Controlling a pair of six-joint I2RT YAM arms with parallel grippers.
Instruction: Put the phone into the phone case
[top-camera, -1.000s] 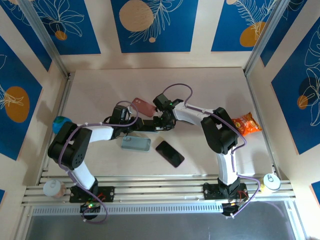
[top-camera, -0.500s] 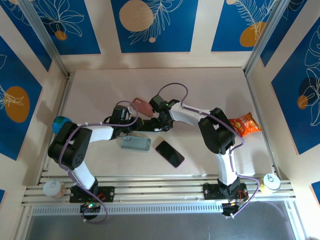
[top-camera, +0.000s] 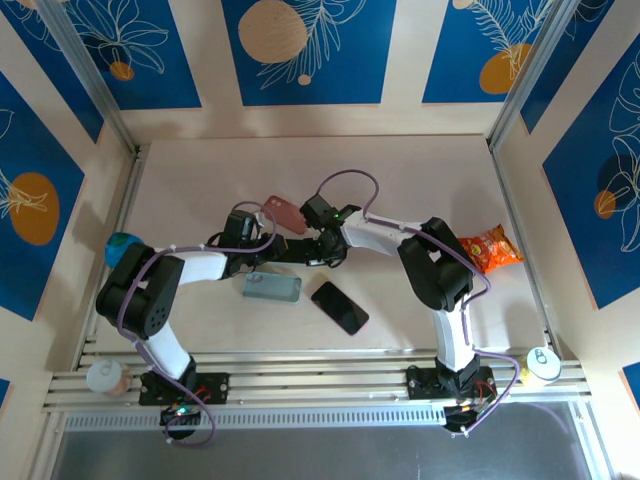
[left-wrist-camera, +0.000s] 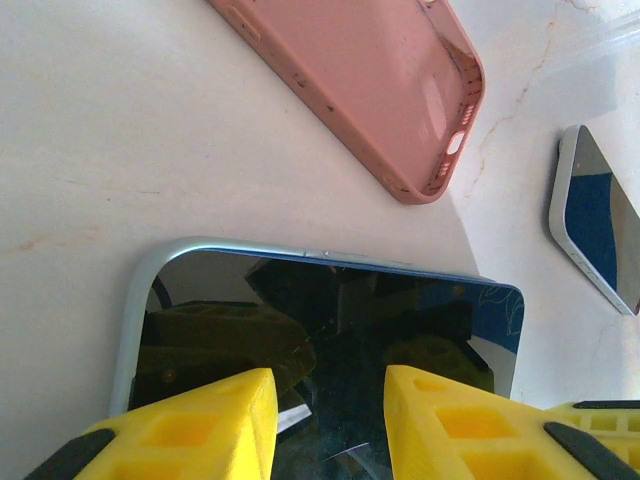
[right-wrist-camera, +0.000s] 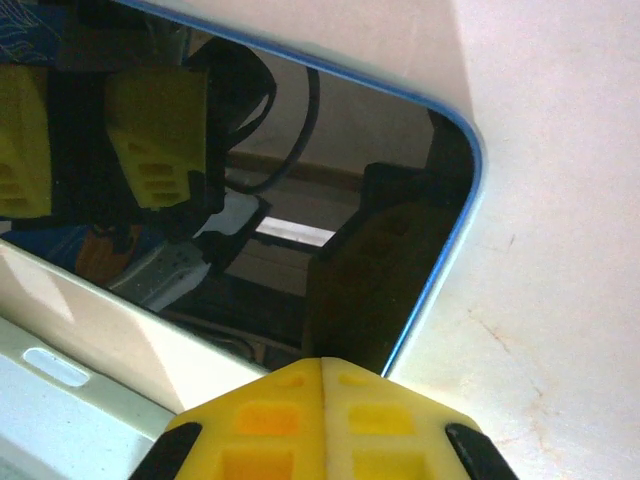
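Top: my right gripper (top-camera: 322, 254) has crept toward 9 o'clock and stops short of my left gripper (top-camera: 292, 252), at 6 o'clock of the pink case (top-camera: 285, 213). L wrist: fingers (left-wrist-camera: 190, 425) part open, gripping nothing, phone (left-wrist-camera: 330, 320) flat beneath. R wrist: fingers (right-wrist-camera: 280, 420) pressed together, empty, at phone's edge, prob. nudging it caseward.

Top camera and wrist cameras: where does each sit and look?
Top external: above and behind the arm bases, looking down on the pale table; both arms show.
Left wrist: on the left arm, looking past the left gripper at the blue-rimmed dark-glass phone and soft pink phone case.
Right wrist: on the right arm, looking past the right gripper at that phone.
Shared: both wrist views see the phone.
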